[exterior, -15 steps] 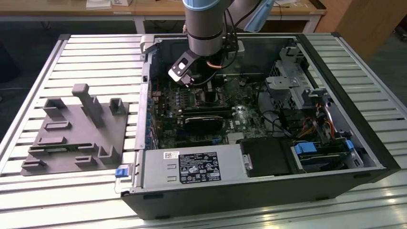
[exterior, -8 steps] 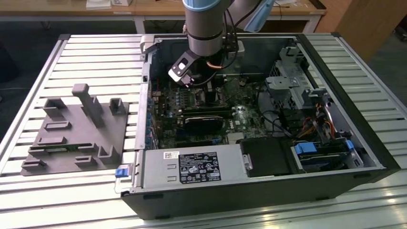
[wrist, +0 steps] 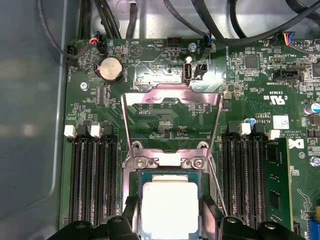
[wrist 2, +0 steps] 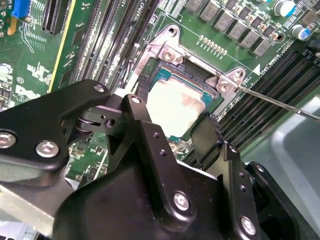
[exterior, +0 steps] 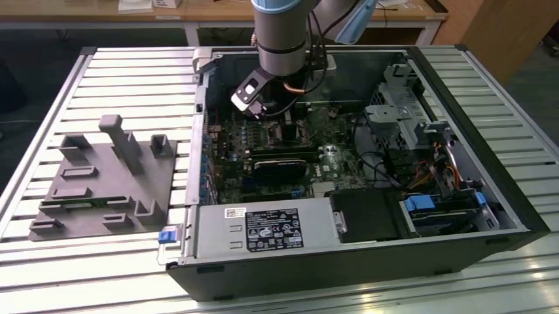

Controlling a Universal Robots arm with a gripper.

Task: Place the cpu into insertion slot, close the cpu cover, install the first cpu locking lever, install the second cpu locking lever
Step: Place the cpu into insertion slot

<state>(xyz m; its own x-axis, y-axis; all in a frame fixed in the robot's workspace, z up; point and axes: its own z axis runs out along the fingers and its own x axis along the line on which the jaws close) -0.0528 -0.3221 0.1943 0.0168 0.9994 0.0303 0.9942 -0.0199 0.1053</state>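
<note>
The cpu, a flat square chip with a pale metal face, lies level in the insertion slot; it also shows in the second wrist view, cpu. My gripper straddles it, wide open, with one black finger on one side of the chip and the other on the opposite side. The cpu cover, a silvery frame with a square window, is swung open away from the slot. A thin wire locking lever sticks out beside the socket. In the exterior view the arm's wrist hangs over the motherboard inside the open computer case.
Long black memory slots run along both sides of the socket. Cables cross the board's far edge. A black heatsink block and the power supply sit inside the case. A grey fixture block stands at the exterior view's left.
</note>
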